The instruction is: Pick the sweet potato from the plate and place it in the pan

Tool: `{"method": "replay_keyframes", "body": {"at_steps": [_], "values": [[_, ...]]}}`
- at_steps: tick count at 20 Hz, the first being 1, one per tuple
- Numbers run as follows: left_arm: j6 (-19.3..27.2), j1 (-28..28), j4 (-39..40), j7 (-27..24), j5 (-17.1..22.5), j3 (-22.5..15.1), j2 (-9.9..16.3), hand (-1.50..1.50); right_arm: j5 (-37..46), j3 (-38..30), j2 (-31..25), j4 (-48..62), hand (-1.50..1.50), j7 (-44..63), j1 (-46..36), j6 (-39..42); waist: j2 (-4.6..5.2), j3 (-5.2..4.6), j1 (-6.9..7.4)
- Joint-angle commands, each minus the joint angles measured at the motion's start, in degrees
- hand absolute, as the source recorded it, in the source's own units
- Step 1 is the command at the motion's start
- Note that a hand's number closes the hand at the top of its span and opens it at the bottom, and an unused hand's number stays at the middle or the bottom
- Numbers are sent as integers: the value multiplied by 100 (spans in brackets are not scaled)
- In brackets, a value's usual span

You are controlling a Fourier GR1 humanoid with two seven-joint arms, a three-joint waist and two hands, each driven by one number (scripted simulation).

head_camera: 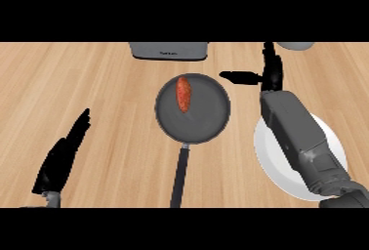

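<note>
One sweet potato [184, 94] in one pan [209, 117], one plate [270, 161], two hands' fingers straight, holding nothing

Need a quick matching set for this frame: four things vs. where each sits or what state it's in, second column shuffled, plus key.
1. sweet potato
2. plate
3. left hand
4. right hand

A. partly under the right forearm
B. lying in the pan
C. open, beyond the plate
D. resting open at the view's lower left

Pairs: 1-B, 2-A, 3-D, 4-C
</note>
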Motion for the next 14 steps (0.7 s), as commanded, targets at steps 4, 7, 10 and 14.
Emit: {"method": "replay_keyframes", "body": {"at_steps": [4, 7, 10, 14], "values": [[-177, 177, 177, -272, 124, 323, 131, 0, -92, -268, -889, 101, -150, -832, 570, 826, -47, -5, -131], [-285, 495, -716, 246, 150, 264, 238, 0, -161, -388, -1145, 160, -150, -1200, 940, 1178, -62, 1, -104], [-76, 288, -120, -66, -111, 142, -88, 0, -146, -402, -1618, 209, -150, -1086, 1022, 1742, -58, -3, -152], [17, 360, -114, -173, -240, 185, -188, 0, -140, -407, -2007, -60, -150, -1011, 1203, 2115, -86, -7, -204]]}}
